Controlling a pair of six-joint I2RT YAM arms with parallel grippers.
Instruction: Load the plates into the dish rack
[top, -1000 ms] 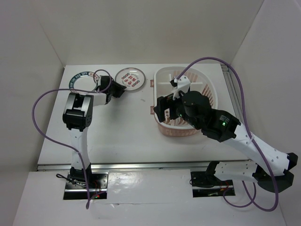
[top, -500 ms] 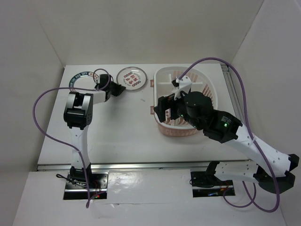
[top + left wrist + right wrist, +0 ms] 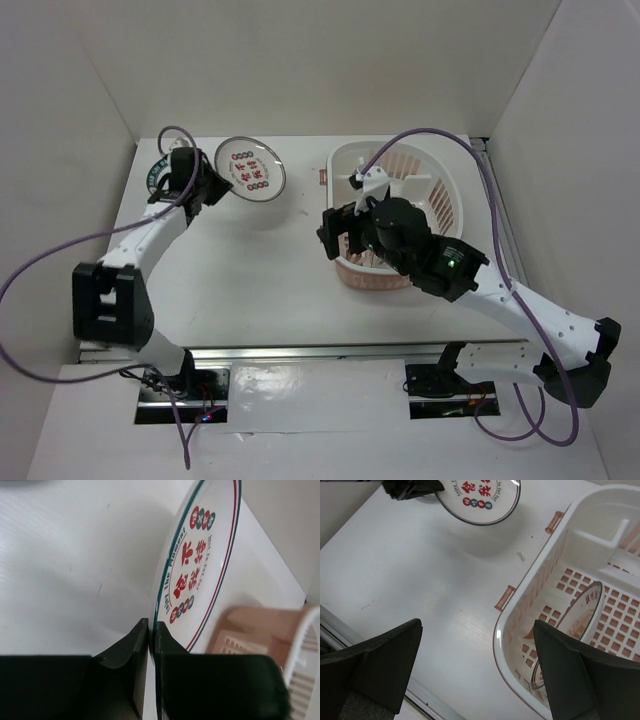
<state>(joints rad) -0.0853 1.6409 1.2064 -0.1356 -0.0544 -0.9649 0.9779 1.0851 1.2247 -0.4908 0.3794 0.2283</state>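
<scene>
My left gripper (image 3: pixel 212 186) is shut on the rim of the plate with red motifs (image 3: pixel 251 170), which hangs tilted above the table over its own shadow. In the left wrist view both fingers pinch the lower edge of that plate (image 3: pixel 200 565). The plate with the dark green rim (image 3: pixel 152 178) lies flat at the far left, mostly hidden behind my left wrist. The dish rack (image 3: pixel 440 190) stands on the right. A plate with orange pattern (image 3: pixel 577 625) stands on edge inside the dish rack (image 3: pixel 517 617). My right gripper (image 3: pixel 345 238) hovers open over the rack's left rim, holding nothing.
White walls close the table in on the left, back and right. A metal rail runs along the near edge (image 3: pixel 300 350). Purple cables loop from both arms. Bare tabletop (image 3: pixel 250 270) lies between the left arm and the rack.
My left gripper closed on the red-motif plate and lifted it off the table, tilting it. The left arm rose and shifted left. My right arm shifted slightly left.
</scene>
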